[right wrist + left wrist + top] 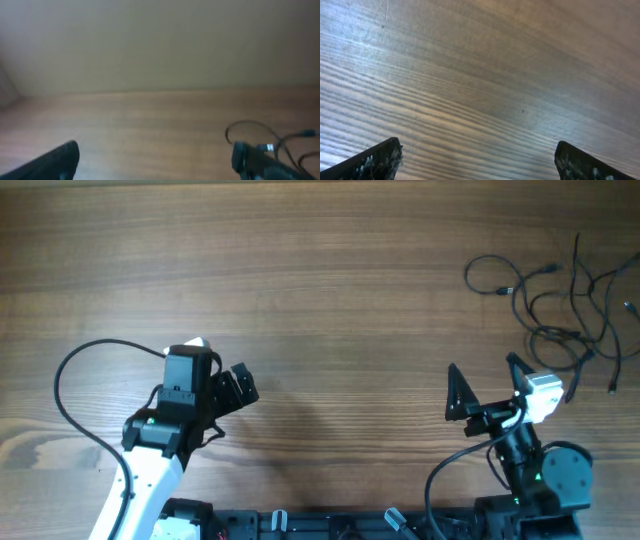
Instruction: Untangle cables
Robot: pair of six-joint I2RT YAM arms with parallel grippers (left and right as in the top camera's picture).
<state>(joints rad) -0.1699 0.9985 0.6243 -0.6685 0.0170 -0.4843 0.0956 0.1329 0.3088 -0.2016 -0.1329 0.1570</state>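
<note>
Cables [556, 330] lie loose on wooden table [330, 280]; left gripper [232, 388] and right gripper [483, 370] gape empty.

worktop [150, 120]: brown wood, blurred, fills the lower half | background [160, 45]: pale, plain, above the worktop's far edge | fingers [57, 162]: two dark tips at the bottom corners, spread wide, bare wood between | cables [248, 122]: thin black loops at lower right, just beside the right-hand tip; small silvery plug [270, 147] visible

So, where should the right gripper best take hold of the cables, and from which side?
Probably the lone loop at the left edge of the cables, from above with the right gripper: it lies flat, apart from the rest.
</note>
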